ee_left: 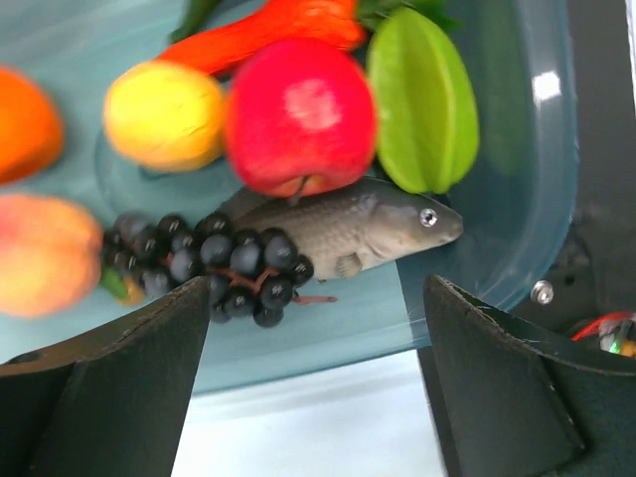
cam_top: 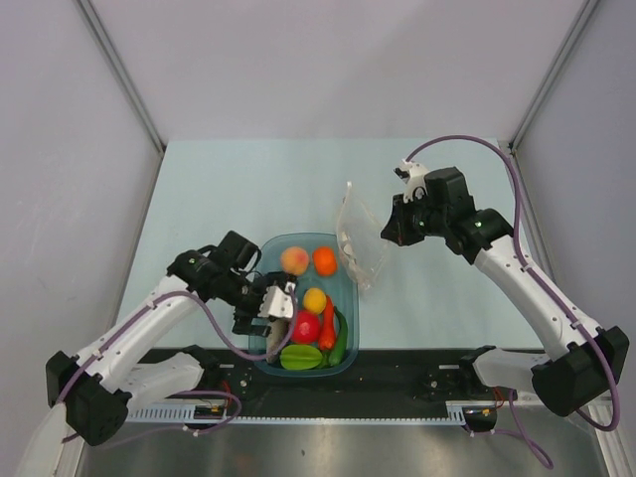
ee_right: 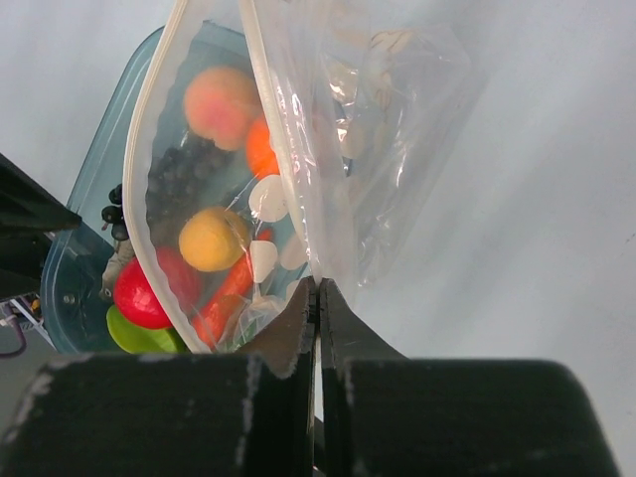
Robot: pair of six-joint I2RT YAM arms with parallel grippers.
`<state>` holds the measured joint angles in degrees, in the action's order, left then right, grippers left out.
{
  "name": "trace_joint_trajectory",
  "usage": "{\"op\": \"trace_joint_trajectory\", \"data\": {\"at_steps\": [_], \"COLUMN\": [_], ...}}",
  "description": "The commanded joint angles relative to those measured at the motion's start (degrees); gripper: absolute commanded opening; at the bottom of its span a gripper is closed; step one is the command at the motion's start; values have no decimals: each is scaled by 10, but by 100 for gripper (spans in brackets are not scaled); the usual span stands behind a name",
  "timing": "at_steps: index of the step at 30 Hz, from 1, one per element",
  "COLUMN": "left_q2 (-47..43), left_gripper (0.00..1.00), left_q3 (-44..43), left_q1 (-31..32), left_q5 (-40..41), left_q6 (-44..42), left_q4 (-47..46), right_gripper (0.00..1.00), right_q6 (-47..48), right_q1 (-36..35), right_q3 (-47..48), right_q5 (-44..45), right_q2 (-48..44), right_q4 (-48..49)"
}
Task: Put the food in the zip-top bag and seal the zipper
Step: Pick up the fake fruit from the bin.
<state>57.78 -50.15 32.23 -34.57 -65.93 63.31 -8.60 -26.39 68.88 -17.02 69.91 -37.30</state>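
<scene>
Two robot arms worked over a pale table [cam_top: 219, 189]. A translucent teal tub [ee_left: 517, 149] sat at the near edge of the table, between the arms and closer to the left one. All the food lay inside it: a peach [cam_top: 294, 260] and an orange [cam_top: 324, 260] at the far end, a yellow lemon [cam_top: 315, 300] in the middle, and a red round fruit [ee_left: 298, 114], a red pepper [cam_top: 328, 323] and a green pepper [cam_top: 340, 346] nearer the arms. A green starfruit [ee_left: 422, 99] lay at the near end. A grey fish [ee_left: 368, 224] lay against the red fruit, with black grapes [ee_left: 214, 263] touching its tail end.

The left gripper [ee_left: 313, 298] hung over the tub's near left side, its jaws spread wide, above the grapes and the fish.

The right gripper [ee_right: 318, 288] was closed tight, pinching an edge of the zip-top bag [cam_top: 358, 243]. The clear, crinkled bag was held upright just beyond the tub's far right corner. In the right wrist view the bag's mouth gaped towards the tub, the two halves of the pale zipper [ee_right: 268, 129] were parted, and the fruit in the tub showed through the plastic.
</scene>
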Motion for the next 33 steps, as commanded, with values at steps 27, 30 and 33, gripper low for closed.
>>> {"op": "trace_joint_trajectory", "data": {"at_steps": [27, 30, 33], "left_q2": [154, 176, 195], "left_gripper": [87, 88, 87], "left_q3": [-26, -34, -46], "left_q1": [77, 72, 66], "left_q5": [165, 201, 231], "left_q6": [443, 481, 512], "left_q4": [-196, -211, -208], "right_gripper": [0, 0, 0], "right_q6": [-3, -3, -5], "right_q1": [11, 11, 11], "right_q3": [9, 10, 11], "right_q5": [8, 7, 5], "right_q2": [-7, -4, 0], "right_q4": [14, 14, 14]}}
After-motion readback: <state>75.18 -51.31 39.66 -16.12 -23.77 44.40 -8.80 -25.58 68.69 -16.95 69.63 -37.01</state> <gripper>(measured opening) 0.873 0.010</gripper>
